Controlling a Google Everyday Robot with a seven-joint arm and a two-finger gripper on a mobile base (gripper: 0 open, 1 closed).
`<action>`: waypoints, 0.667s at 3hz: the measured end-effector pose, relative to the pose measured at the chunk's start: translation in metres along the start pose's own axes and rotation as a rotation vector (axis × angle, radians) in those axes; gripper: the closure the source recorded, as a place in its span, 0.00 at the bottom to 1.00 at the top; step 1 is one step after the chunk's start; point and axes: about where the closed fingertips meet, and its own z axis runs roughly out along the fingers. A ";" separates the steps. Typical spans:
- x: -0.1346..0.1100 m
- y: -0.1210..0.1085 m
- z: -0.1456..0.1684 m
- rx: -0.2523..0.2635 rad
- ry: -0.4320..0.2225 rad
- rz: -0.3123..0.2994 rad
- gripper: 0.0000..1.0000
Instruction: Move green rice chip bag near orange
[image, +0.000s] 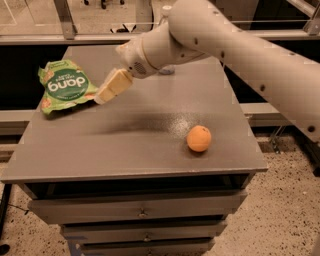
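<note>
The green rice chip bag (66, 86) lies flat at the far left of the grey cabinet top (140, 145), its dark green round patch facing up. The orange (199, 138) sits on the right part of the top, well apart from the bag. My gripper (106, 94) hangs on the white arm that reaches in from the upper right. Its cream tip is just right of the bag's right edge, well above the surface.
The cabinet top ends in a front edge above several drawers (140, 212). A bottle (166, 70) stands at the back behind the arm. A rail and glass partition (70, 37) run along the back. Speckled floor lies on the right.
</note>
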 end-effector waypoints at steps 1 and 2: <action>-0.010 -0.022 0.038 0.011 -0.025 0.007 0.00; -0.019 -0.036 0.078 0.005 -0.047 0.034 0.00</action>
